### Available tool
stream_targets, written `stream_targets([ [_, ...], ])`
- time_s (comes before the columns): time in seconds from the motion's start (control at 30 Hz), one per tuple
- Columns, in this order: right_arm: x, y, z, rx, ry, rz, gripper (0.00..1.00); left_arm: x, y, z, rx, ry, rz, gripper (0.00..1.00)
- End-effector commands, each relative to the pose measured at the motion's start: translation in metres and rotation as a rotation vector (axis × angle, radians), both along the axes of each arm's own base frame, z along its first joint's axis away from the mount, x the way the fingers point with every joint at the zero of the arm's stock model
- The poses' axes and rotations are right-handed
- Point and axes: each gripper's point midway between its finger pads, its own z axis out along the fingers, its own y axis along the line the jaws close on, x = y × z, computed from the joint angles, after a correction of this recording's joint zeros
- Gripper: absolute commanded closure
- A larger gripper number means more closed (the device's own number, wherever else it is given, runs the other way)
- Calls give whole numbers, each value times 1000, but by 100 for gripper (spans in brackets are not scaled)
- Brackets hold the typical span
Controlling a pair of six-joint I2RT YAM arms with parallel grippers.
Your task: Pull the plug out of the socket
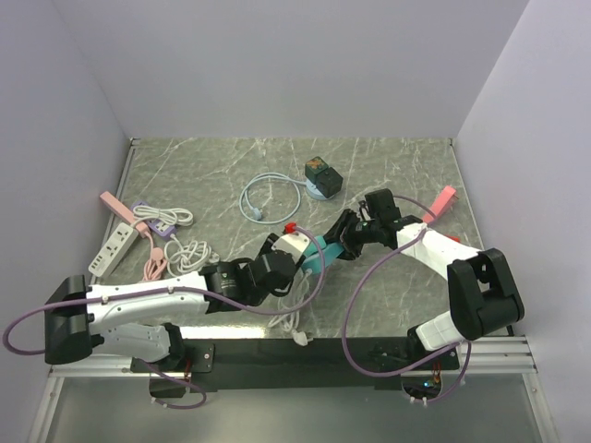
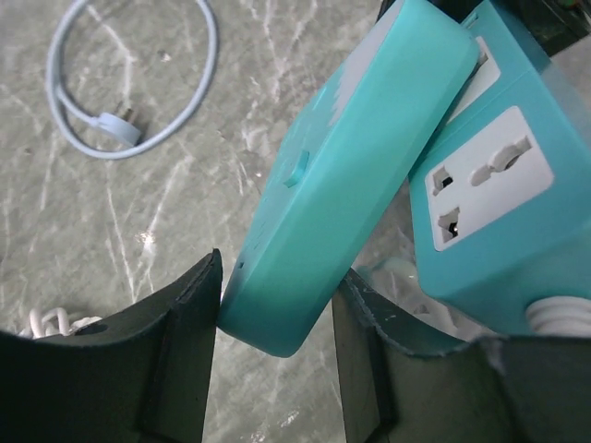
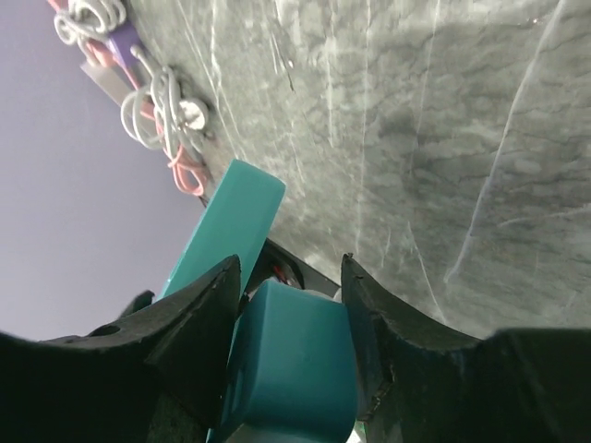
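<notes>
A flat teal plug body [image 2: 346, 175] sits between the fingers of my left gripper [image 2: 277, 277], and both fingers touch its near end. Its far end meets a teal socket cube [image 2: 503, 185] with a white universal socket face. My right gripper [image 3: 290, 277] is half open around that teal cube [image 3: 295, 369], and the flat teal piece [image 3: 226, 231] rises behind it. In the top view both grippers meet at the table's middle, left gripper [image 1: 297, 257] and right gripper [image 1: 343, 238], with the teal pieces [image 1: 320, 251] between them. I cannot tell whether the two pieces are still joined.
A pale blue coiled cable [image 1: 268, 198] lies behind the grippers and also shows in the left wrist view [image 2: 129, 83]. A dark box on a white round base [image 1: 322, 175] stands at the back. White [image 1: 109, 251] and pink [image 1: 115, 205] power strips with tangled cords lie left.
</notes>
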Motion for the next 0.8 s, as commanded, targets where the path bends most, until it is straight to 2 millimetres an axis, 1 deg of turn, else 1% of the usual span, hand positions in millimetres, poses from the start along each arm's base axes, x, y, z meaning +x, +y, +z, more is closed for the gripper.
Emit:
stream_targets([
  [0.0, -13, 6, 10, 8, 27, 45, 47, 45, 28, 62, -208, -238, 401, 99],
  [0.03, -14, 5, 7, -2, 43, 39, 38, 46, 31, 63, -208, -249, 416, 99],
  [0.1, -14, 3, 1, -16, 72, 25, 25, 44, 29, 66, -211, -261, 416, 99],
  [0.13, -15, 1, -3, -23, 90, 18, 20, 43, 28, 66, -204, -269, 413, 99],
  [0.2, -15, -3, -9, -41, 107, -1, 18, 40, 24, 70, -218, -278, 397, 99],
  [0.33, -15, -12, -17, -71, 154, -46, 15, 30, 13, 68, -181, -294, 349, 99],
  [0.37, -14, -14, -17, -74, 159, -59, 15, 29, 10, 62, -162, -293, 342, 99],
  [0.43, -13, -12, -13, -49, 160, -56, 15, 22, 2, 56, -125, -301, 311, 99],
  [0.5, -12, -11, -9, -46, 163, -51, 15, 18, -2, 43, -59, -319, 307, 100],
  [0.53, -13, -11, -10, -43, 176, -42, 15, 12, -7, 40, -37, -327, 285, 99],
  [0.57, -14, -10, -9, -41, 176, -29, 15, 10, -10, 33, -8, -332, 278, 99],
  [0.63, -16, -7, -7, -16, 190, -5, 15, 6, -12, 26, 4, -340, 281, 99],
  [0.7, -20, -4, -8, 9, 204, 15, 18, 4, -13, 19, 13, -343, 289, 100],
  [0.77, -21, -1, -4, 47, 203, 29, 21, 0, -16, 14, 15, -346, 286, 99],
])
